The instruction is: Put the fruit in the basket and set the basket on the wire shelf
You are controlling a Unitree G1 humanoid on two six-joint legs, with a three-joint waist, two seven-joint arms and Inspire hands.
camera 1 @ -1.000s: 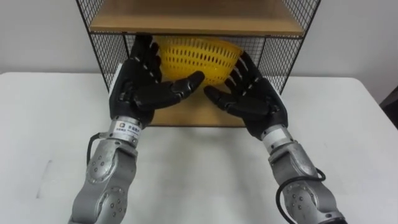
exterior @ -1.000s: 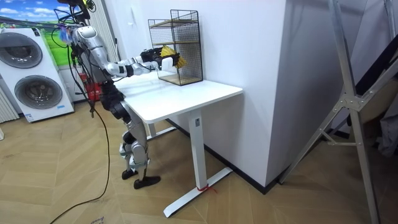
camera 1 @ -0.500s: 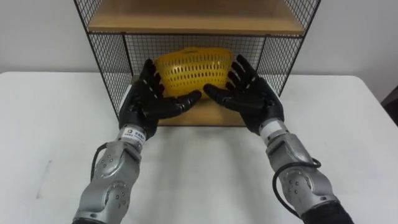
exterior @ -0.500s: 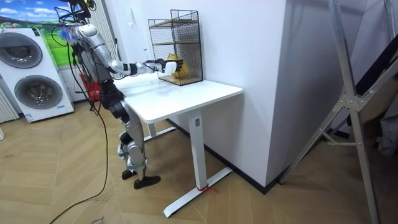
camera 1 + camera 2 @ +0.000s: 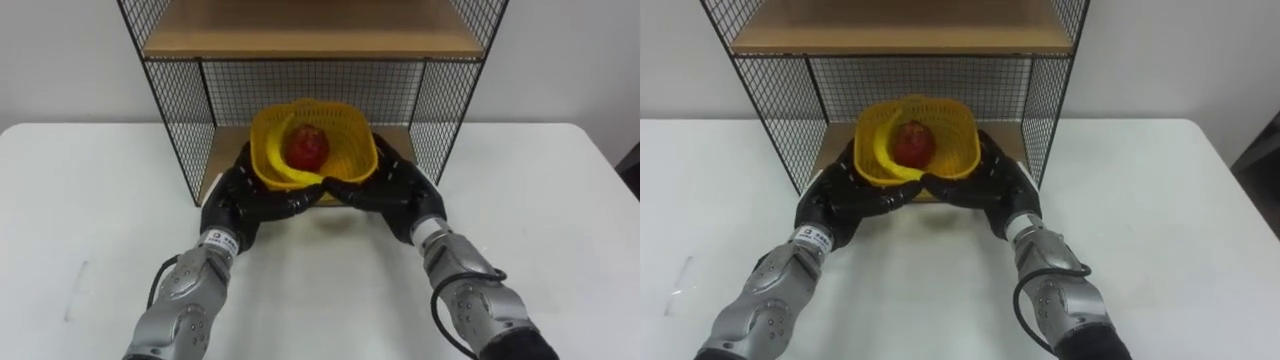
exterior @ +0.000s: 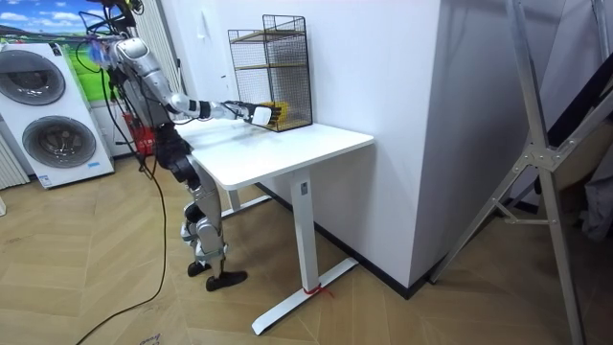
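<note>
A yellow plastic basket [image 5: 272,172] stands upright at the front of the wire shelf's [image 5: 178,98] lower wooden board [image 5: 224,152], with a red fruit [image 5: 306,146] lying inside it. My left hand [image 5: 240,200] cups the basket's left side and bottom, and my right hand [image 5: 402,190] cups its right side. Both hands' fingers lie straight along the basket, and the thumbs meet under its front. In the right eye view the basket [image 5: 878,152] and fruit [image 5: 909,142] sit between the left hand [image 5: 835,200] and right hand [image 5: 996,190]. In the room view I stand at the table's end with both arms stretched toward the shelf [image 6: 273,72].
The shelf has an upper wooden board [image 5: 310,30] close above the basket and wire mesh on both sides and the back. It stands at the far edge of a white table [image 5: 90,210], against the wall. Washing machines [image 6: 53,115] stand behind me in the room view.
The basket was held tilted and high under the upper board. It has come down onto the lower board, opening upward with the fruit showing. Both hands have lowered with it.
</note>
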